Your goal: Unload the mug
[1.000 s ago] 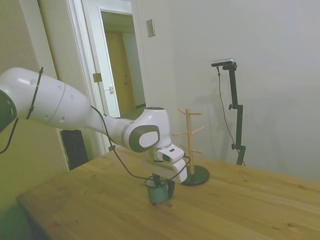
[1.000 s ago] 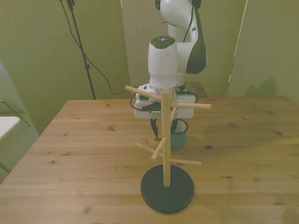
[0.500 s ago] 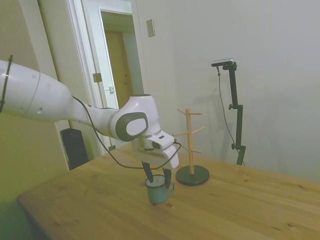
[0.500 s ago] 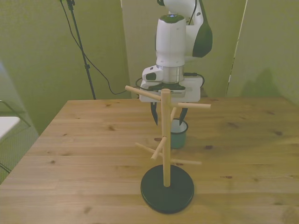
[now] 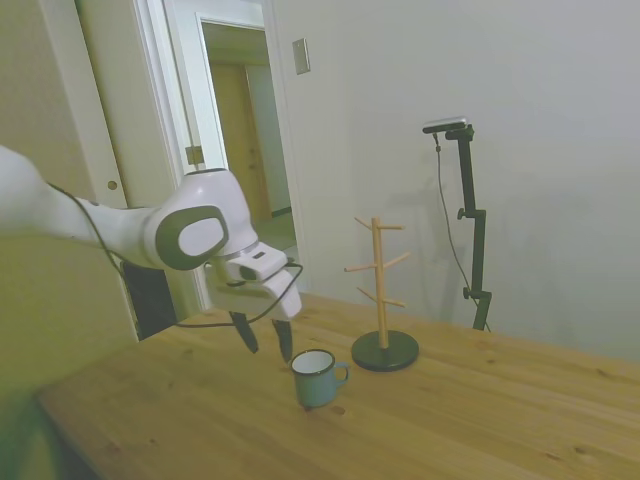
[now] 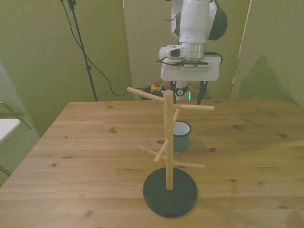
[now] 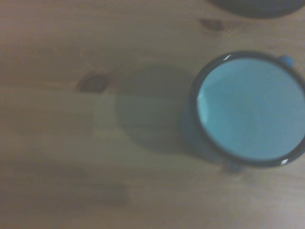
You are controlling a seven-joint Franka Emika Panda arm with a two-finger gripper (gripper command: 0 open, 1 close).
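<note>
The light-blue mug [image 5: 318, 378] stands upright on the wooden table [image 5: 470, 420], its handle toward the peg stand [image 5: 382, 300]. In the front view the mug [image 6: 181, 136] shows just behind the stand's post [image 6: 168, 142]. From the wrist view I look straight down into the mug [image 7: 250, 109], white inside with a dark rim. My gripper [image 5: 264, 338] hangs open above the table, up and to the left of the mug in the side view, touching nothing. In the front view the gripper [image 6: 190, 94] is raised behind the mug.
The wooden peg stand with a round black base [image 6: 170, 191] carries bare pegs and stands close to the mug. An open doorway [image 5: 240, 150] lies behind the arm. A black cable [image 6: 90, 66] hangs by the wall at the front view's left.
The gripper was down around the mug a second ago. It has let go, risen and drawn back from it, leftward in the side view. The mug stays standing on the table.
</note>
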